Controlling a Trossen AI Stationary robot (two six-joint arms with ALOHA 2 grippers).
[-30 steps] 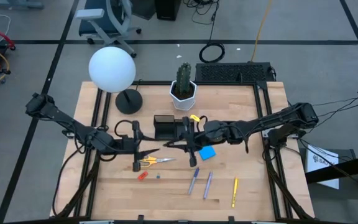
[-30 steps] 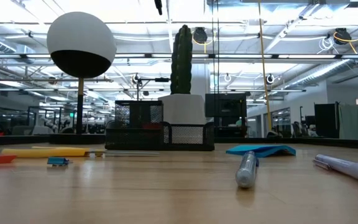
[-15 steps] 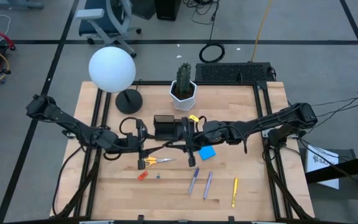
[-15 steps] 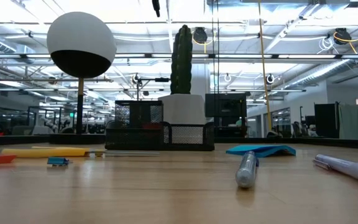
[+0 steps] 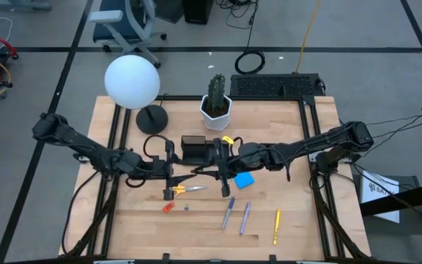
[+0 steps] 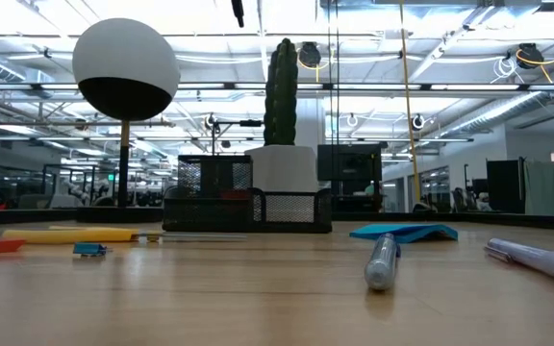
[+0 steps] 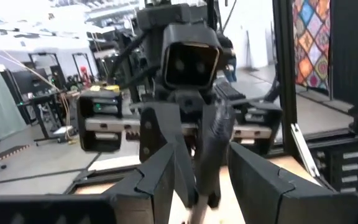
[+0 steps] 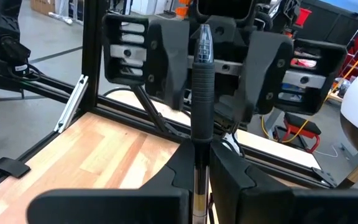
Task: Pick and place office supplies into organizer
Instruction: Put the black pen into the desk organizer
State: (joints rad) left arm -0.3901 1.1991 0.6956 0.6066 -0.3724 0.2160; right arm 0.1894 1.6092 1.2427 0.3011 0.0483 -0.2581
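My right gripper's (image 8: 199,163) fingers (image 8: 180,169) are clenched on the black pen (image 8: 202,81), gripping it partway along so the pen stands roughly upright across their tips. In the left wrist view the same pen (image 7: 211,146) shows between my left gripper's (image 7: 201,171) fingers (image 7: 160,177), which stand released on either side of it. I see a gap on each side, so I judge they are not yet bearing on the barrel.

Seen from above, the two grippers meet nose to nose in the middle of the frame: the right gripper (image 5: 220,169) comes in from the right, the left gripper (image 5: 169,177) from the left, and the pen stands between them above the bench (image 5: 306,213). The organizer (image 5: 193,149) sits just above this meeting point in the frame, beside the cactus pot (image 5: 216,110). Just below it lie the scissors (image 5: 182,190) and the blue sticky-note pad (image 5: 245,180), with more pens (image 5: 228,213) lower in the frame.

I read this as a mid-air handover of the black pen, partway done. My next move calls for closing the left fingers squarely on the barrel before the right fingers let go. If I release early, the pen will likely drop onto the scissors.
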